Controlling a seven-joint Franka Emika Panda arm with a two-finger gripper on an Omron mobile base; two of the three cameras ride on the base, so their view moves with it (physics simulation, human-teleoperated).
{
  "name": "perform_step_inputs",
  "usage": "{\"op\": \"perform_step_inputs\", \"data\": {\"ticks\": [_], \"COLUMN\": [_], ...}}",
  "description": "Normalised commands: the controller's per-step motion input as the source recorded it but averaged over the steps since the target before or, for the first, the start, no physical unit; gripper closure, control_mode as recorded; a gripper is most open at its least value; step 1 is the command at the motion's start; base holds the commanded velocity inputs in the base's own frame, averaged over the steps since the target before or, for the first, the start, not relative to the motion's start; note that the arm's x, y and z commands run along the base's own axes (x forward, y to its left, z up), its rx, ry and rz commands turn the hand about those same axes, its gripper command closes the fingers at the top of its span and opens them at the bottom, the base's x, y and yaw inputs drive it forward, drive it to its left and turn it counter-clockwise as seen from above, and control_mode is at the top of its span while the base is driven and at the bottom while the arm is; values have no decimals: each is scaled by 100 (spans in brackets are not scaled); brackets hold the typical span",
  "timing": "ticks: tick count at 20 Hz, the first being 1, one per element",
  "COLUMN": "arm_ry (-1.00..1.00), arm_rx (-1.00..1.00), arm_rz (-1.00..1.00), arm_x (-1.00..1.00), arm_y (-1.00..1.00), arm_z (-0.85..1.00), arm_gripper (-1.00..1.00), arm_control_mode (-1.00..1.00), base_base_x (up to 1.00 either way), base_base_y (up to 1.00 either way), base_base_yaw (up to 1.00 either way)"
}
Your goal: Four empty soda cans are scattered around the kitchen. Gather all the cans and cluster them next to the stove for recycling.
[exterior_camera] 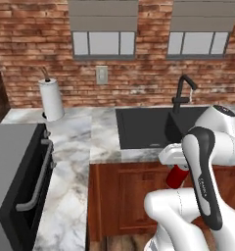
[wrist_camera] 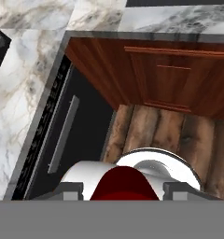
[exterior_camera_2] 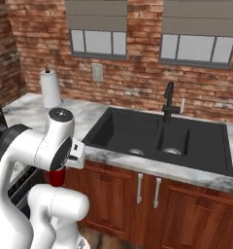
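End effector [exterior_camera: 179,166] grips a red soda can [exterior_camera: 176,177]; carry it upright, clearing the bench [exterior_camera: 70,147] edge.

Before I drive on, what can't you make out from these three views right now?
- Red can: left base view, its top hidden behind the hand; label unreadable.
- Gripper: hand view, fingertips cut off by the bottom edge, contact with the can unclear.
- Microwave: left base view, cut off by the left edge.
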Motion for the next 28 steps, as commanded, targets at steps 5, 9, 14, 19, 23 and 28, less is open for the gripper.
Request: {"op": "perform_step_inputs", "data": {"ticks": [5, 9, 14, 19, 23, 28], "arm_ry": [0, 0, 0, 0, 0, 0], "arm_rx": [0, 0, 0, 0, 0, 0], "arm_rz": [0, 0, 0, 0, 0, 0], "arm_x": [0, 0, 0, 0, 0, 0], "arm_y": [0, 0, 0, 0, 0, 0], "arm_z": [0, 0, 0, 0, 0, 0], "arm_gripper": [100, 100, 100, 100, 100, 100], "arm_control_mode": [100, 100, 100, 100, 100, 100], "base_base_x": [0, 0, 0, 0, 2, 12], "base_base_y": [-25, -28, -29, -29, -30, -37], "base_base_yaw": [-43, -42, -42, -42, -41, -36]}}
